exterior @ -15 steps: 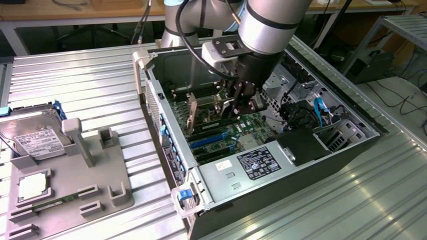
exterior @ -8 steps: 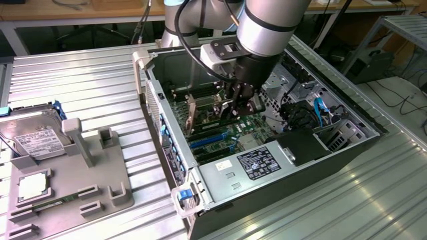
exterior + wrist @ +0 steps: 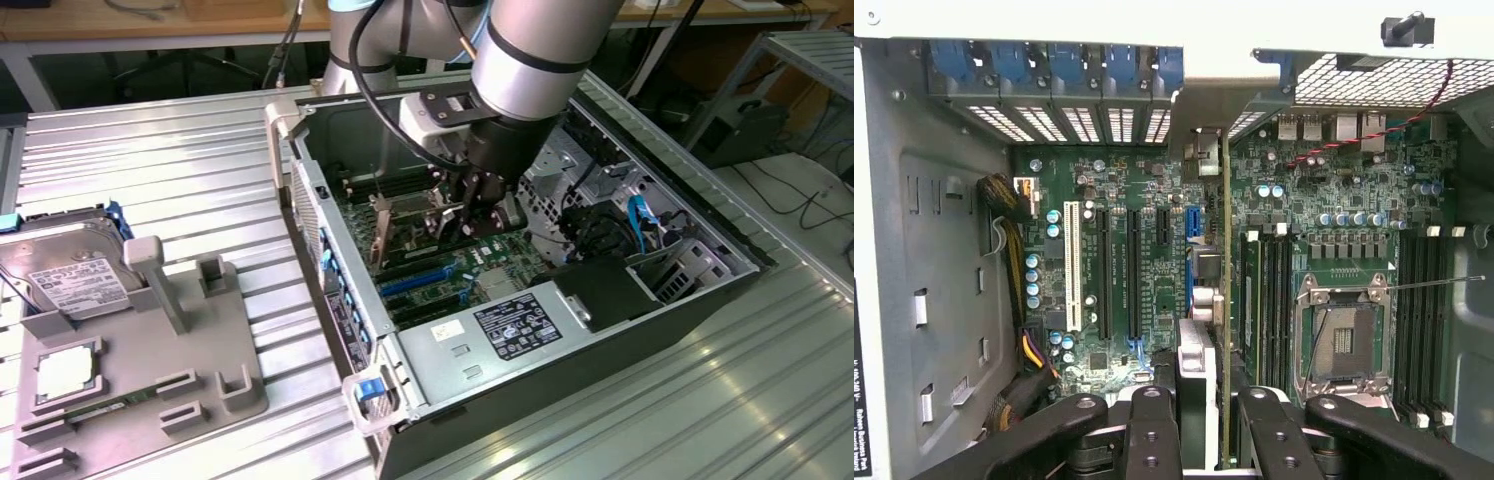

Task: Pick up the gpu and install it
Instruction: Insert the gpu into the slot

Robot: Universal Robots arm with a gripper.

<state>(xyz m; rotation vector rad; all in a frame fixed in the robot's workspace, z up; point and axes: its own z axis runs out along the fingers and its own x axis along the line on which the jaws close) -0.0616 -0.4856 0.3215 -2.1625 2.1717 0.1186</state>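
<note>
Black fingers (image 3: 1154, 430) of the gripper (image 3: 1204, 412) sit closest to the wrist camera, clamped from both sides on the gpu (image 3: 1226, 250). The card is seen edge-on as a thin green strip, standing on edge over the motherboard (image 3: 1154, 200), its silver bracket end toward the case's rear wall with the blue clips. It lies between the long black expansion slots (image 3: 1104, 270) and the memory slots (image 3: 1274, 300) beside the open processor socket (image 3: 1344, 335). Whether its lower edge touches a slot cannot be told. In the exterior view the arm (image 3: 547, 50) comes in from twelve o'clock and reaches down into the open computer case (image 3: 721, 250) at the centre. The grey tray (image 3: 147, 380) sits at eight o'clock on the ribbed metal table (image 3: 174, 180), well apart from the case. It carries the hard drive (image 3: 67, 280) at nine o'clock and the processor chip (image 3: 64, 372) just below.
</note>
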